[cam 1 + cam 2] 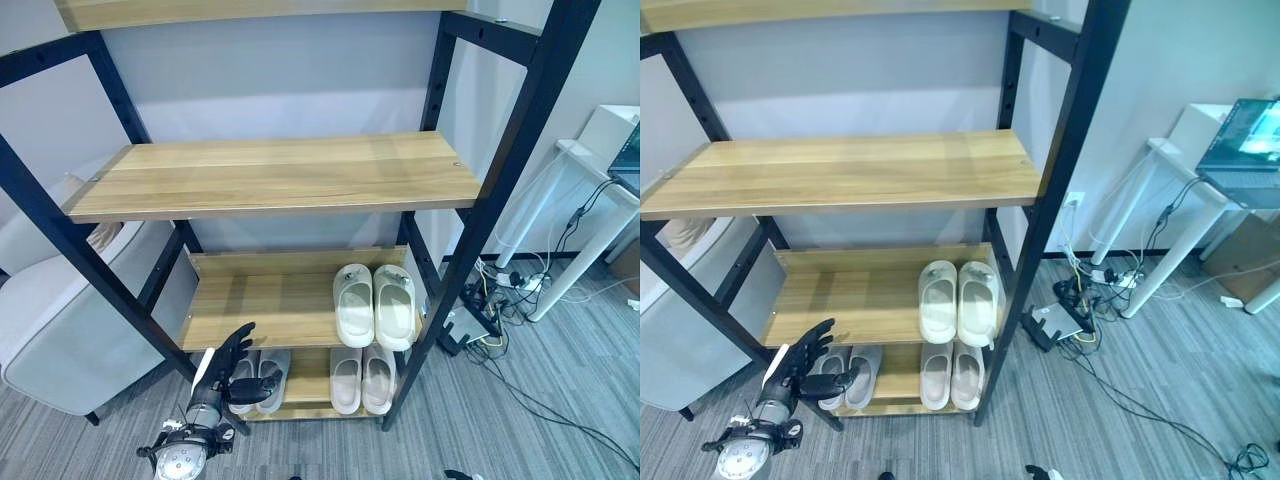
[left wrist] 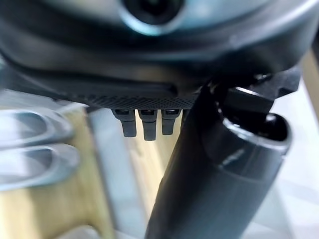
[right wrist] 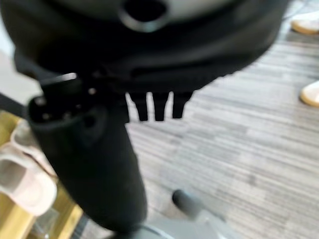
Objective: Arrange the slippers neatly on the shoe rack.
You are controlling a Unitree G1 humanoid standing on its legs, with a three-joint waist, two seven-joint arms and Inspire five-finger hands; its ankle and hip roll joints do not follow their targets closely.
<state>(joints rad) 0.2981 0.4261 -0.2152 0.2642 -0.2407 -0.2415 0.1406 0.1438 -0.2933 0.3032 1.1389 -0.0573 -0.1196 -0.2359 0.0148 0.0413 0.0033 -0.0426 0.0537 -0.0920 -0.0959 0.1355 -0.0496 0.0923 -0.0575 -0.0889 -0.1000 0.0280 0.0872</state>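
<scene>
Three pairs of slippers sit on the shoe rack (image 1: 300,180), a black-framed unit with wooden shelves. White pair (image 1: 374,305) is on the second-lowest shelf, right side, side by side, touching, toes toward the back wall. Beige pair (image 1: 361,379) is on the bottom shelf just below them, also side by side. Grey pair (image 1: 262,378) is on the bottom shelf at the left end, partly hidden behind the left hand (image 1: 232,368). Left hand hangs in front of the rack's lower left corner, fingers straight and spread apart, thumb out to the side, holding nothing. Right hand (image 3: 89,164) shows in its wrist view over grey carpet (image 3: 239,149), fingers relaxed, empty. White desk (image 1: 1200,190) with a laptop (image 1: 1245,140) stands to the right of the rack, a sofa (image 1: 50,320) to the left.
</scene>
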